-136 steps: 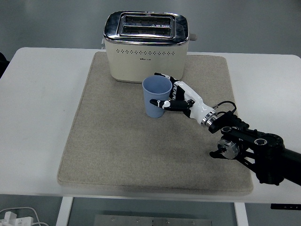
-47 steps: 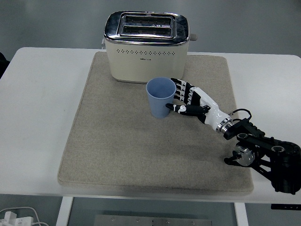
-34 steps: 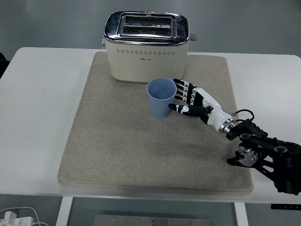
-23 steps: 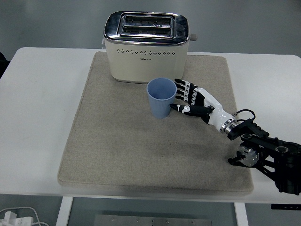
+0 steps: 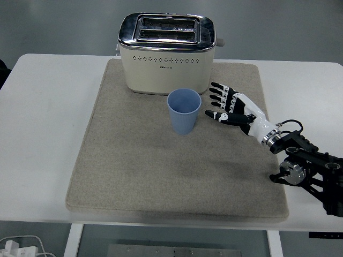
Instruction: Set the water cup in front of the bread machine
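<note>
A light blue cup (image 5: 183, 111) stands upright on the beige mat (image 5: 134, 166), just in front of the cream and chrome bread machine (image 5: 166, 52). My right hand (image 5: 228, 108) hovers a short way to the cup's right. Its fingers are spread, hold nothing and do not touch the cup. The black right arm (image 5: 311, 174) comes in from the lower right corner. My left arm is out of sight.
The mat lies on a white table (image 5: 45, 128). A white power strip with cable (image 5: 19, 249) lies on the floor at the bottom left. The bread machine stands at the mat's far edge.
My right hand pulled back to the right, away from the cup. The cup stands a little further right than at the start.
</note>
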`<state>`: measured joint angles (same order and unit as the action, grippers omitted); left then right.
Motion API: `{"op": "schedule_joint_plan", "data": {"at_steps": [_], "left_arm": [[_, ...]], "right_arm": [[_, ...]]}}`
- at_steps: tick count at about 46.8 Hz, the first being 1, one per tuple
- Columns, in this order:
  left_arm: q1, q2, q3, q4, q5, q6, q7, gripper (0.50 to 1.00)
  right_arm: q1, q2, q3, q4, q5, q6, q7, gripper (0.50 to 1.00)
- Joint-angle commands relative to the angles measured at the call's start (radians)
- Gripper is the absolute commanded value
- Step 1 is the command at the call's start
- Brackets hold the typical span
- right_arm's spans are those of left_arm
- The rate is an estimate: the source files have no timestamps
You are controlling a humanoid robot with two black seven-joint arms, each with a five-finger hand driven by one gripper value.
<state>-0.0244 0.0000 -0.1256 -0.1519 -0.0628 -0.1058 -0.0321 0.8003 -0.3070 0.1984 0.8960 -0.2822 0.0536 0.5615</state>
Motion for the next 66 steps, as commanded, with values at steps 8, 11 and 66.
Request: {"op": "schedule_joint_plan", "data": {"at_steps": [8,11,66], "left_arm": [[0.0,0.0,0.0,0.0,0.001,0.0,0.0,1.0],[0.0,0.0,0.001,0.0,0.001,0.0,0.0,1.0],[0.0,0.0,0.0,0.0,0.001,0.0,0.0,1.0]], "right_arm": [[-0.001,-0.056,0.009,-0.002,0.031,0.029,0.0,0.924],[0.0,-0.079,0.01,-0.003,0.051,0.042,0.0,0.924],[-0.115,-0.606,0.007,-0.321,0.471,0.492,-0.011,0.924]]}}
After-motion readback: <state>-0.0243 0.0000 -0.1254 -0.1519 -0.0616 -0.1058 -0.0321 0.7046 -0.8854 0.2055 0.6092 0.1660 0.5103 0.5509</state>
